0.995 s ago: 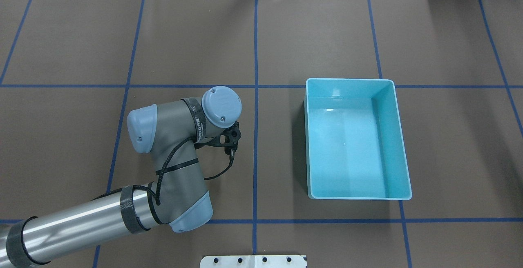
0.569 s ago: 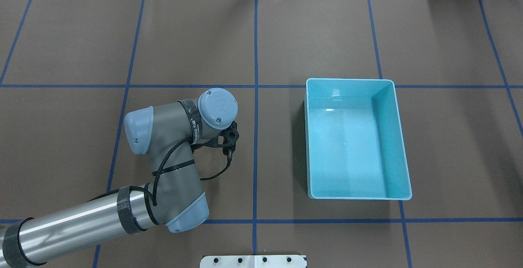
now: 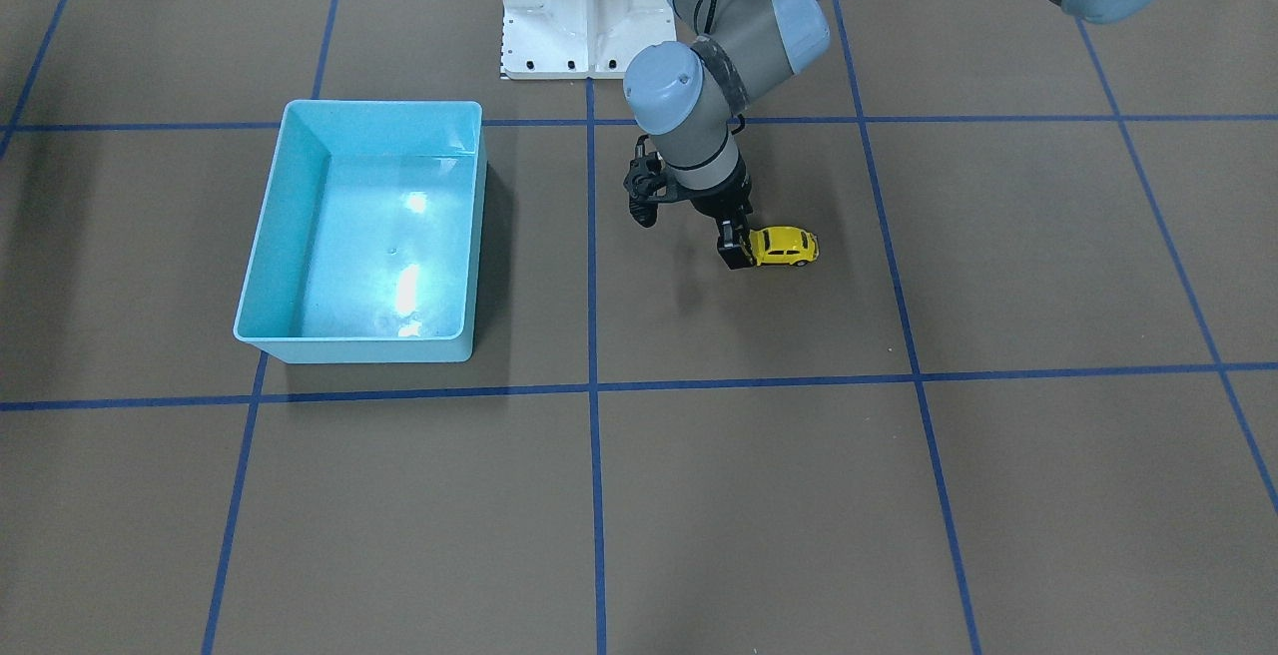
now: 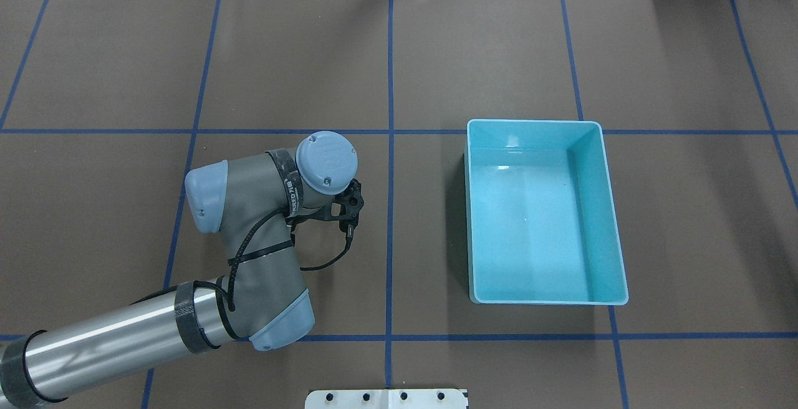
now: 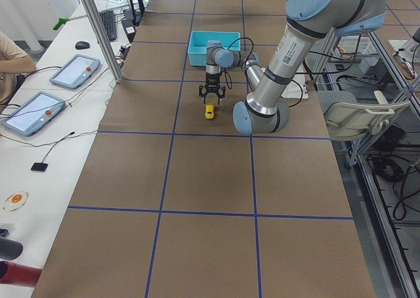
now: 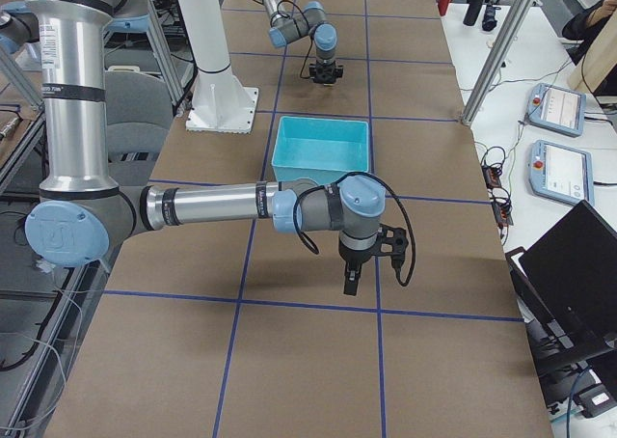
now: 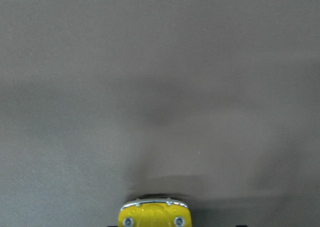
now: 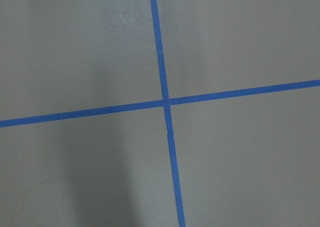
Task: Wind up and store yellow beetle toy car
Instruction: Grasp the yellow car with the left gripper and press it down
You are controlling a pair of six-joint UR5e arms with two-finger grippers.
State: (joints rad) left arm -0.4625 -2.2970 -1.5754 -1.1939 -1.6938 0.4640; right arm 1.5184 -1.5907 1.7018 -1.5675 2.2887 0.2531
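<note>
The yellow beetle toy car [image 3: 785, 247] stands on the brown table, right of the middle in the front-facing view. My left gripper [image 3: 741, 254] points straight down and is open at its rear end. The car's nose shows at the bottom of the left wrist view [image 7: 152, 217] and below the gripper in the exterior left view [image 5: 209, 111]. In the overhead view the wrist [image 4: 325, 161] hides the car. The light-blue bin [image 4: 598, 209] stands empty, also seen in the front-facing view [image 3: 290, 226]. My right gripper [image 6: 350, 282] hangs over bare table; I cannot tell if it is open.
Blue tape lines [image 8: 165, 102] divide the brown table cover into squares. The white robot base [image 3: 584, 6] stands at the table's near edge. A side table with tablets [image 5: 72, 71] and a metal post [image 5: 98, 29] flank the far side.
My left arm's wrist has slid a little to the left in the overhead view, away from the bin. The bin has not moved.
</note>
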